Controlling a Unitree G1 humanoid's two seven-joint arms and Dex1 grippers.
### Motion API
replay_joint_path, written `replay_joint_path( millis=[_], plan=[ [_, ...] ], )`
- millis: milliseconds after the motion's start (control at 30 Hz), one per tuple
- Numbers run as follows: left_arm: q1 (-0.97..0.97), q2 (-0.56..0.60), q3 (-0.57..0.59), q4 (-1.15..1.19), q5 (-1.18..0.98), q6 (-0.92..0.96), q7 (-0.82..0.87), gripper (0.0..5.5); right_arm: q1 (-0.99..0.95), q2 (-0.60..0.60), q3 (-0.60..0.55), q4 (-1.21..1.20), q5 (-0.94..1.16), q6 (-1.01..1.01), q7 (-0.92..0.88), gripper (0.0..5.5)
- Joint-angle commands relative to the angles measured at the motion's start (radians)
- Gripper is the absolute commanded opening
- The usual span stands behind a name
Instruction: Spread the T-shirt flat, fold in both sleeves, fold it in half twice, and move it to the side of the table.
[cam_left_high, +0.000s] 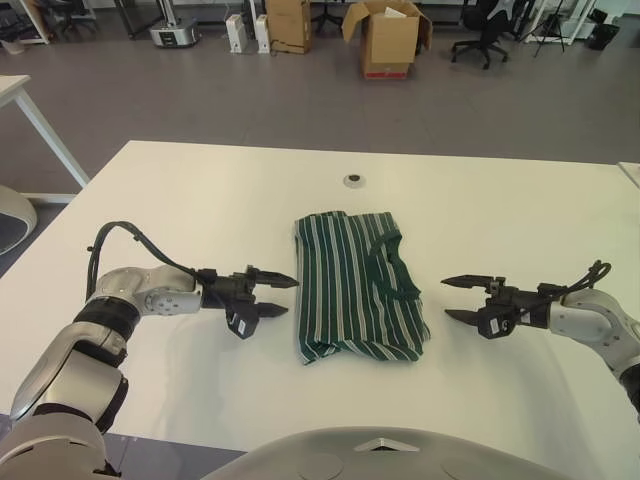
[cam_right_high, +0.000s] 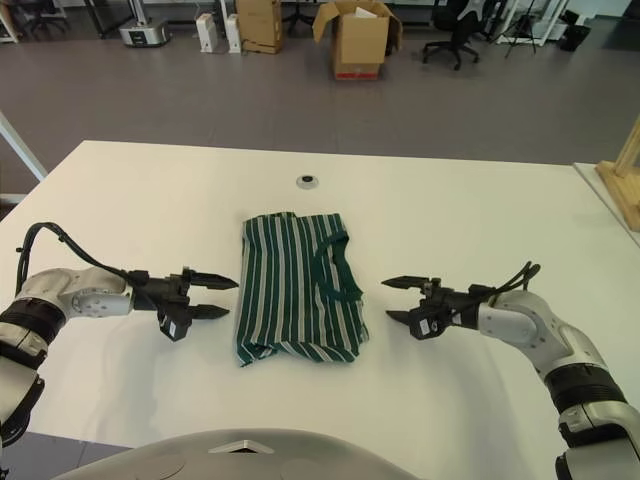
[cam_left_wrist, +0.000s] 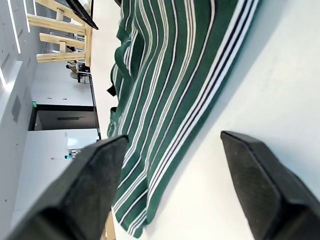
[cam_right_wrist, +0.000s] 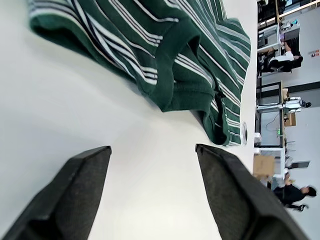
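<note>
Left gripper (cam_left_high: 291, 296), lower left of centre: fingers apart, tips just beside the T-shirt's (cam_left_high: 355, 285) left edge. Right gripper (cam_left_high: 445, 297), lower right: fingers apart, near the shirt's right edge, not touching. T-shirt, folded to a narrow rectangle, lies at frame centre on the white table (cam_left_high: 200, 190); bare tabletop borders it on all sides.

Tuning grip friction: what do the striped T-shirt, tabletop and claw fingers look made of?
Green-and-white striped T-shirt: soft knit fabric, probably cotton jersey, matte; it creases, collar looks ribbed. White rectangular table: smooth, even surface, likely laminate. Black claw fingers: matte, finely textured, plastic or rubber, unclear which.
</note>
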Motion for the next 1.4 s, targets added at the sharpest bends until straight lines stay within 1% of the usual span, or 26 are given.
replay_joint_path(
  millis=[33, 200, 433, 467, 500, 533, 567, 633, 700, 733, 800, 900, 933, 967, 1033, 1067, 1100, 1167, 1267, 1333, 1400],
  plan=[
    [0.045, -0.012, -0.065, -0.027, 0.153, 0.026, 0.068, 3.43, -0.044, 0.036, 0.071, 0.082, -0.143, -0.109, -0.081, 3.17],
    [0.035, -0.08, -0.144, -0.046, 0.21, 0.054, 0.132, 3.43, -0.088, 0.08, 0.153, 0.118, -0.235, -0.163, -0.16, 3.17],
    [0.009, -0.124, -0.219, -0.007, 0.2, 0.073, 0.153, 3.43, -0.156, 0.094, 0.279, 0.129, -0.316, -0.212, -0.167, 3.17],
    [0.004, -0.126, -0.227, -0.004, 0.202, 0.071, 0.159, 3.23, -0.158, 0.098, 0.295, 0.128, -0.315, -0.213, -0.164, 3.2],
    [-0.002, -0.128, -0.236, 0.004, 0.199, 0.068, 0.16, 3.17, -0.16, 0.101, 0.307, 0.127, -0.309, -0.213, -0.162, 3.2],
    [-0.009, -0.13, -0.245, 0.009, 0.198, 0.064, 0.16, 2.88, -0.163, 0.104, 0.319, 0.126, -0.295, -0.209, -0.157, 2.97],
    [-0.017, -0.13, -0.255, 0.013, 0.197, 0.057, 0.157, 2.77, -0.164, 0.106, 0.329, 0.123, -0.277, -0.206, -0.151, 2.87],
    [-0.031, -0.124, -0.271, 0.015, 0.18, 0.029, 0.138, 2.29, -0.153, 0.097, 0.347, 0.103, -0.265, -0.209, -0.146, 2.35],
    [-0.039, -0.109, -0.297, 0.012, 0.167, -0.008, 0.108, 1.96, -0.122, 0.079, 0.36, 0.072, -0.248, -0.211, -0.147, 1.96],
    [-0.038, -0.101, -0.311, 0.007, 0.171, -0.022, 0.092, 1.86, -0.108, 0.074, 0.366, 0.061, -0.229, -0.203, -0.144, 1.84],
    [-0.03, -0.085, -0.332, -0.002, 0.171, -0.044, 0.067, 1.48, -0.095, 0.069, 0.378, 0.037, -0.198, -0.187, -0.134, 1.4],
    [-0.017, -0.06, -0.346, -0.019, 0.16, -0.069, 0.036, 1.06, -0.071, 0.046, 0.406, -0.021, -0.125, -0.15, -0.09, 0.78],
    [-0.015, -0.054, -0.346, -0.023, 0.155, -0.073, 0.027, 1.04, -0.057, 0.033, 0.417, -0.045, -0.095, -0.133, -0.07, 0.73],
    [-0.011, -0.047, -0.35, -0.03, 0.153, -0.075, 0.013, 0.88, -0.04, 0.016, 0.428, -0.071, -0.083, -0.123, -0.049, 0.44],
    [0.007, -0.022, -0.4, -0.033, 0.066, -0.1, -0.071, 0.7, 0.031, -0.035, 0.46, -0.164, 0.019, -0.044, 0.017, 0.09],
    [0.02, -0.004, -0.436, -0.042, -0.005, -0.106, -0.117, 0.6, 0.068, -0.061, 0.474, -0.217, 0.079, 0.008, 0.052, 0.0],
    [0.044, 0.038, -0.467, -0.099, -0.058, -0.084, -0.193, 0.49, 0.102, -0.094, 0.485, -0.277, 0.1, 0.058, 0.094, 0.0],
    [0.101, 0.153, -0.542, -0.26, -0.208, 0.006, -0.36, 0.22, 0.191, -0.156, 0.503, -0.439, 0.19, 0.201, 0.167, 0.0],
    [0.206, 0.223, -0.629, -0.362, -0.412, 0.162, -0.549, 0.01, 0.269, -0.213, 0.498, -0.665, 0.403, 0.442, 0.229, 0.0],
    [0.23, 0.224, -0.657, -0.339, -0.518, 0.236, -0.648, 0.0, 0.289, -0.237, 0.474, -0.766, 0.534, 0.589, 0.261, 0.0],
    [0.23, 0.162, -0.649, -0.218, -0.608, 0.296, -0.723, 0.0, 0.297, -0.256, 0.43, -0.845, 0.68, 0.757, 0.29, 0.0]
  ],
)
